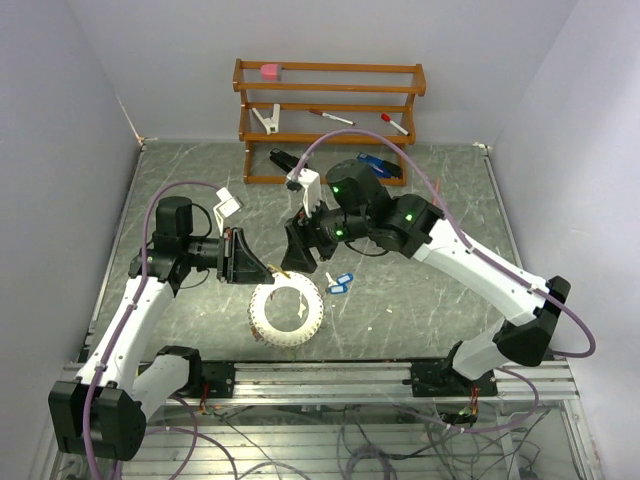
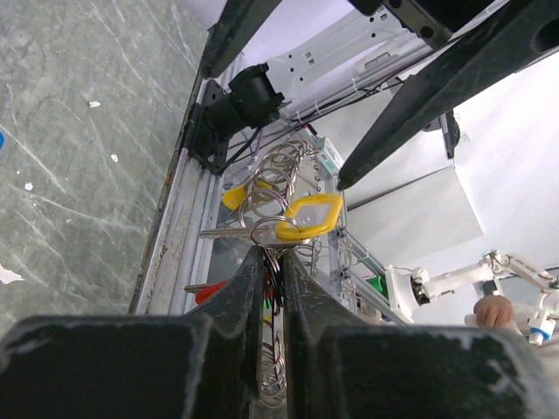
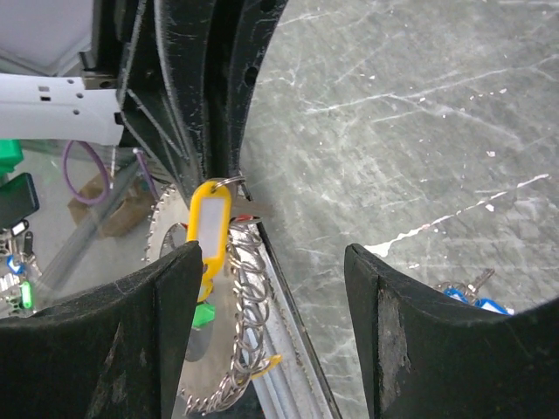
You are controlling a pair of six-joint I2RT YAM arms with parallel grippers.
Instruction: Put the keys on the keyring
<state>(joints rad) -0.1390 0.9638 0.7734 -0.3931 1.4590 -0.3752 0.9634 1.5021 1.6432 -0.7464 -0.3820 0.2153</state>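
Observation:
My left gripper is shut on the rim of the keyring, a large silvery toothed ring, and holds it tilted well above the table. In the left wrist view its fingertips pinch the keyring where small wire loops run along the rim. A yellow-tagged key hangs there. My right gripper stands open just beside that spot; the yellow key and the keyring lie by its left finger, untouched. Two blue-tagged keys lie on the table to the right, also the blue keys.
A wooden rack stands at the back with a pink item, pens and a clip. A blue stapler lies below it and a white clip to the left. Metal rails run along the near edge.

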